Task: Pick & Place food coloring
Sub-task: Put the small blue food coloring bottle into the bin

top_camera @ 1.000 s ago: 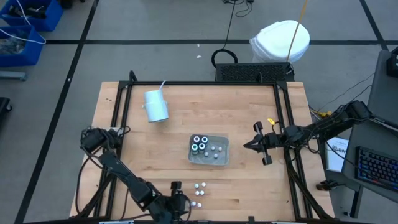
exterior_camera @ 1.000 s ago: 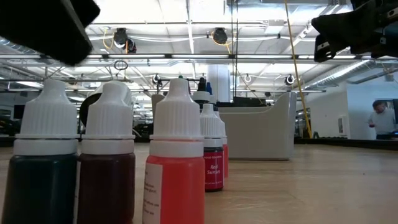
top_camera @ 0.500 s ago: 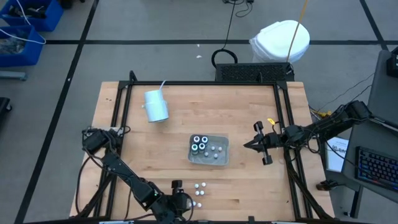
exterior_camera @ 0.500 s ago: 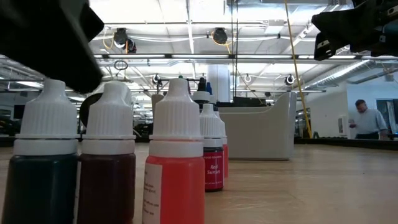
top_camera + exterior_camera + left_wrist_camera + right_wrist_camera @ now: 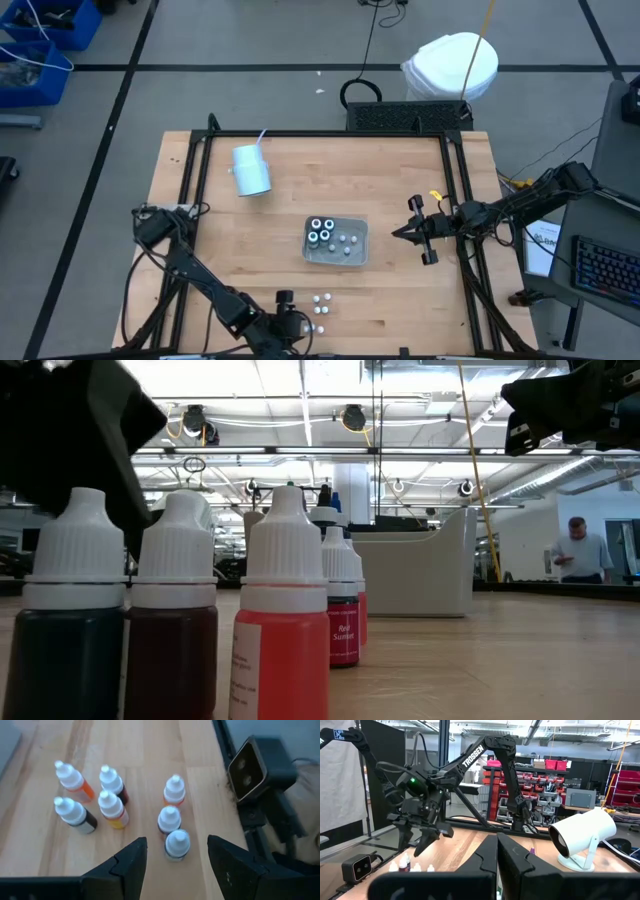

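Standing loose: seven food coloring bottles (image 5: 169, 819).

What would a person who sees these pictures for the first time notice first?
First, the cluster of small white-capped food coloring bottles standing near the table's front edge, with the open left gripper poised just above them. Next, the clear square tray at the table's middle, already holding several bottles. The right gripper waits shut beside the tray, and a white projector with a cable lies farther back.

Food coloring bottles (image 5: 112, 805): seven small white-capped droppers, upright on the surface, clustered just below and ahead of the left tool (image 5: 176, 857); nearest bottle between its fingers.
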`<state>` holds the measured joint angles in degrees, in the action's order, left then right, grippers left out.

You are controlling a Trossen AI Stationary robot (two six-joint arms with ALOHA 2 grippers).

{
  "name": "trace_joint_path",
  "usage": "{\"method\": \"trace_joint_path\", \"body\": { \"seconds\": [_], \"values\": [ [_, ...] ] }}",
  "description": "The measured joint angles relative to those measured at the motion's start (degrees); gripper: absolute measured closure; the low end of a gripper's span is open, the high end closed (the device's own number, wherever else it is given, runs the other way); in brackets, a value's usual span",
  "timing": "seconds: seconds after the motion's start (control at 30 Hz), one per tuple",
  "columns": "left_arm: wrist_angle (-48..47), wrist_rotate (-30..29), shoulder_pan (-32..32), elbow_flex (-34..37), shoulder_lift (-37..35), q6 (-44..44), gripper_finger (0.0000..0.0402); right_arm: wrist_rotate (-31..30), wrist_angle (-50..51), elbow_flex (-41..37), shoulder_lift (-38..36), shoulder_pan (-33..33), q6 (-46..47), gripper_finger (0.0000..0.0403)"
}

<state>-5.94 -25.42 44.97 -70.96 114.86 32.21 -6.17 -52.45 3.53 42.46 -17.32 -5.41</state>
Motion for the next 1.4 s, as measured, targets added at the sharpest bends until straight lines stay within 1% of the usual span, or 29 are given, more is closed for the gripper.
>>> {"method": "trace_joint_path", "body": {
  "seconds": [0.23, 0.6, 1.4],
  "values": [
    [0.05, 1.3, -0.79, 0.0, 1.12, -0.13, 0.0188, 0.0, 0.01, 0.0, -0.02, 0.0, 0.0, 0.0403],
    [0.14, 1.46, -1.84, 0.0, 1.12, 0.12, 0.0188, 0.0, 0.01, 0.0, 0.0, 0.0, 0.0, 0.0403],
    [0.14, 1.46, -1.81, 0.0, 1.12, 0.66, 0.0188, -0.02, 0.01, 0.0, 0.0, 0.0, 0.01, 0.0403]
  ]
}}
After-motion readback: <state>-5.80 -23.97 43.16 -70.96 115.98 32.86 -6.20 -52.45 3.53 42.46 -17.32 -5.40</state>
